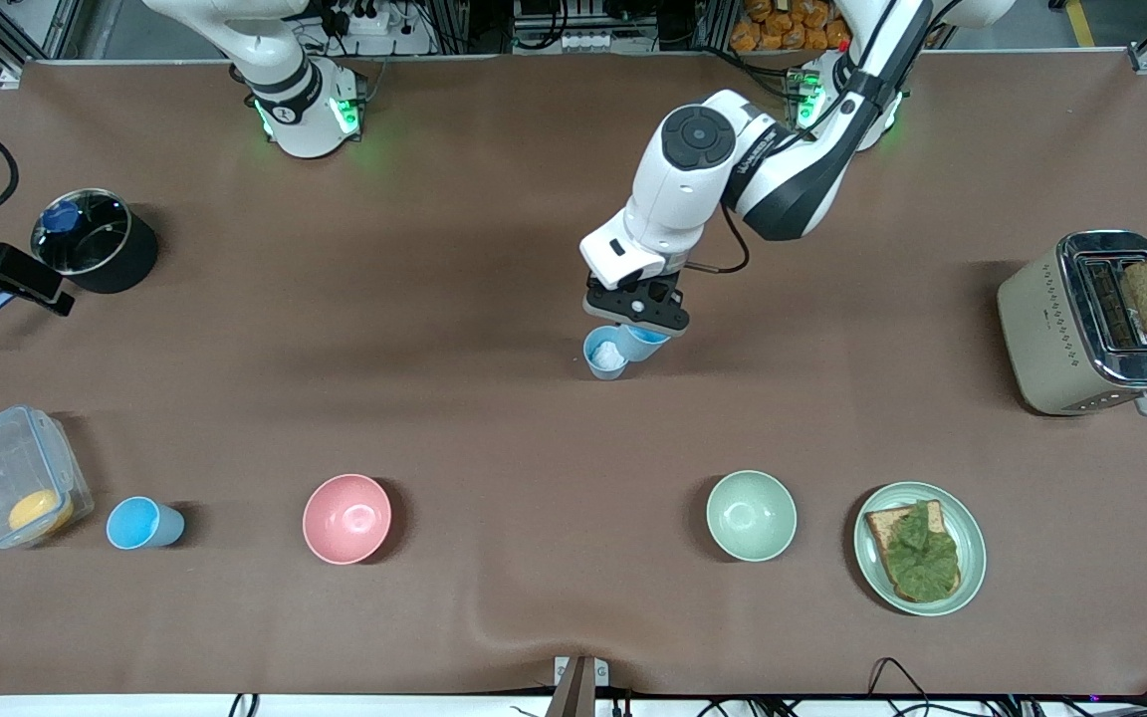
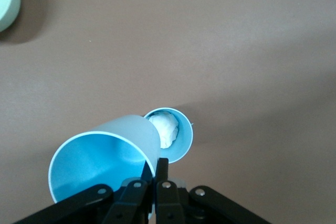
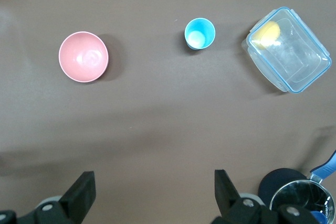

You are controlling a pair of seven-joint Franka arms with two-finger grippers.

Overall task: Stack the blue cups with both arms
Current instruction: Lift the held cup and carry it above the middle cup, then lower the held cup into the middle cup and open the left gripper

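pinched between left gripper (image 2: 155, 167) fingers, a tilted blue cup (image 2: 102, 158) hangs over the upright cup (image 2: 170, 132).

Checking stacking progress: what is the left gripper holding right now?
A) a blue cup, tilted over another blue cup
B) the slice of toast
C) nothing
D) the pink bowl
A: the left gripper pinches the rim of a tilted blue cup, above the standing cup with the white lump.
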